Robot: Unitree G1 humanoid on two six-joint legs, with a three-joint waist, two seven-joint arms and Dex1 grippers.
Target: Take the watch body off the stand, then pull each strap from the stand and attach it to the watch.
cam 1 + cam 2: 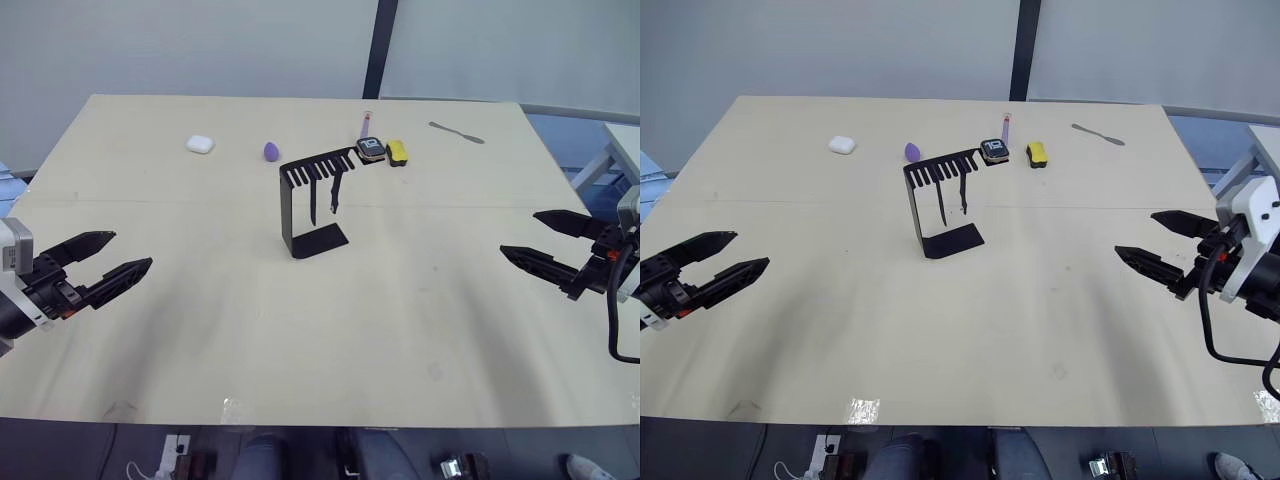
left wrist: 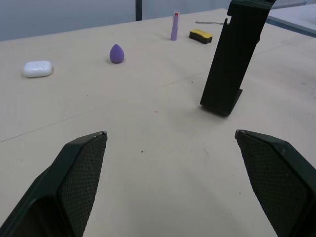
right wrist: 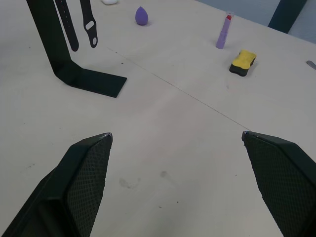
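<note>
Resting on the stand's [image 1: 940, 205] top arm the watch body [image 1: 994, 150], two straps [image 1: 951, 196] hanging below, left claw [image 1: 108, 262] and right claw [image 1: 1152, 242] spread apart, well clear over the table [image 1: 970, 340].

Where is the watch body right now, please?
In the head views, the watch body sits on the end of the stand's top arm, beside the yellow-and-black block.

The room was bright and the light was even. The pale wooden desk [image 1: 420, 300] had soft grey shadows beside the black bent metal stand [image 1: 312, 205]. A small white shine sat at the desk's near edge. Both head pictures were sharp.
</note>
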